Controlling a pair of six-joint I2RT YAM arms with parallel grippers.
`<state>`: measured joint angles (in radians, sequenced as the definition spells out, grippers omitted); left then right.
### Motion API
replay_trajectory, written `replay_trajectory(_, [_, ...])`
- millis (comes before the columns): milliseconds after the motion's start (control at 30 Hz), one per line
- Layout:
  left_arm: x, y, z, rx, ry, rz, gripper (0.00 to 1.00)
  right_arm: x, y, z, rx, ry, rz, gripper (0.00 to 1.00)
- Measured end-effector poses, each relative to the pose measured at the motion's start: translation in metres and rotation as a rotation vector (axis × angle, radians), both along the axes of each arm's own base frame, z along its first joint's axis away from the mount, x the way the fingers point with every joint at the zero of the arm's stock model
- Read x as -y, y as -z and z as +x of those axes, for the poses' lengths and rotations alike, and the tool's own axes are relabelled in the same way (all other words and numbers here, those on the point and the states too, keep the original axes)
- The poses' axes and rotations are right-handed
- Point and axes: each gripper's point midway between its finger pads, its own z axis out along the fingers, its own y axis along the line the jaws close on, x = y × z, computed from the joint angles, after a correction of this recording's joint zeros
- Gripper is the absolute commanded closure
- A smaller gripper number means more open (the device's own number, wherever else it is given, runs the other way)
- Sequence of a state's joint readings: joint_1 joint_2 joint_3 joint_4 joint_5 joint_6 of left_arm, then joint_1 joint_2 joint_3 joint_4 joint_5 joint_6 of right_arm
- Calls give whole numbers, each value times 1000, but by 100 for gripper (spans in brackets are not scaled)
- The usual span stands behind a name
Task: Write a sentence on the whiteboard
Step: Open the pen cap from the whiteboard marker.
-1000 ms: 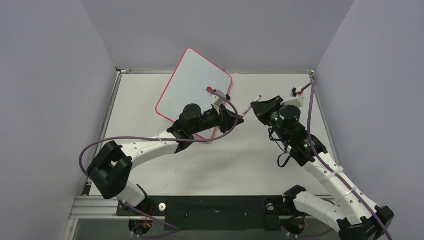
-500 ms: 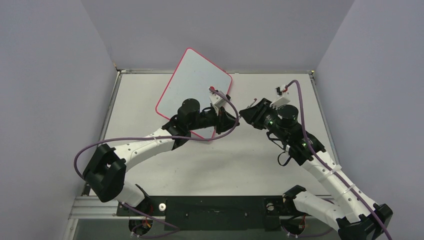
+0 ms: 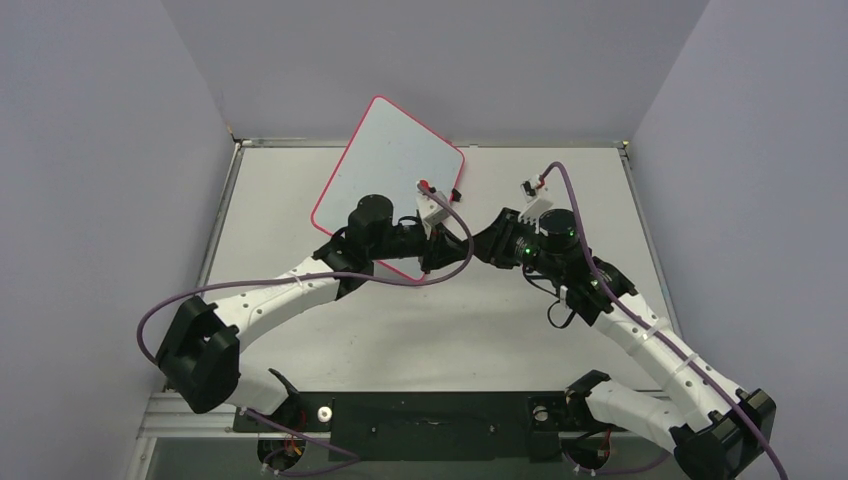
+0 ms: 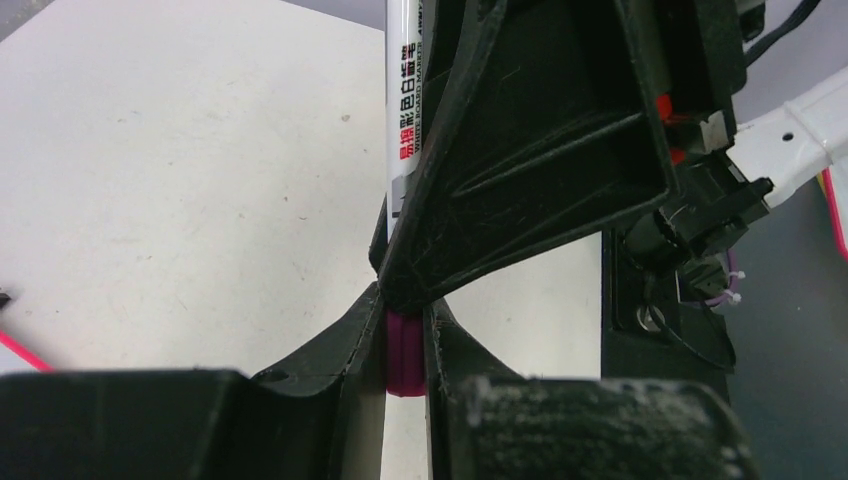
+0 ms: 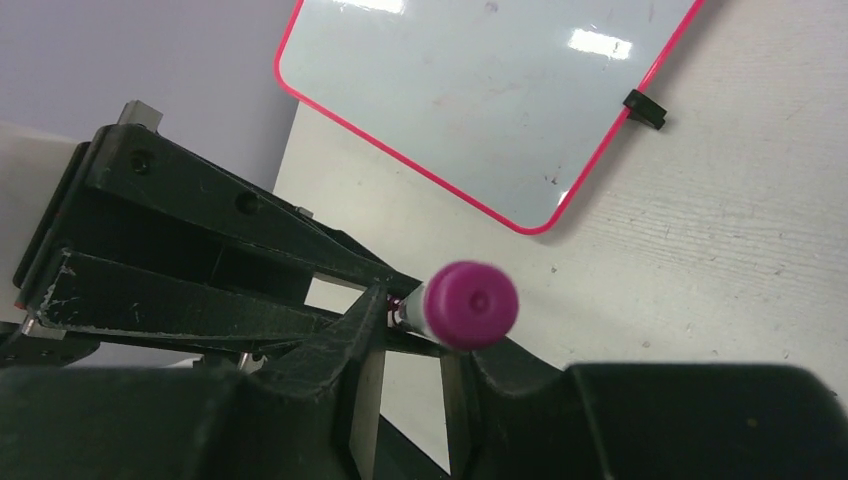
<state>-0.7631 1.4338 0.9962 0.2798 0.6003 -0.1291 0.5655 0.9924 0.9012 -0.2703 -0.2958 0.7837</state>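
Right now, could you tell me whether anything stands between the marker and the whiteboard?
No loose thing does. The left fingers pinch the marker, with the right fingers still part open around it, just beside the whiteboard's near corner. Only the left arm crosses that corner from above; the rest of the board is blank.

purple-ended marker [image 4: 402, 150] between fingers [image 4: 330, 365] of the left hand [image 4: 404, 335]

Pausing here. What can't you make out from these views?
- Marker: in the top view, hidden where the left gripper and right gripper meet.
- Cap on or off: in the left wrist view, the right gripper's finger covers the barrel's lower part.
- Whiteboard: near corner hidden by the left arm in the top view; top edge cut off in the right wrist view.
- Faint specks on the board: too small to read.
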Motion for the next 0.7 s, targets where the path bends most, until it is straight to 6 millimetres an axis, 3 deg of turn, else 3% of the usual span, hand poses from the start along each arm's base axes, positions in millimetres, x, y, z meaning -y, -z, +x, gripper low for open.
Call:
replay_trajectory(333, [-15,-4,-15,116,87,51,100,-5,-4,-13,21,-80,-1,72])
replay_trajectory(700, [-22,-2,-21,188,123,87,100,-9,-4,-21,6,-122,11,76])
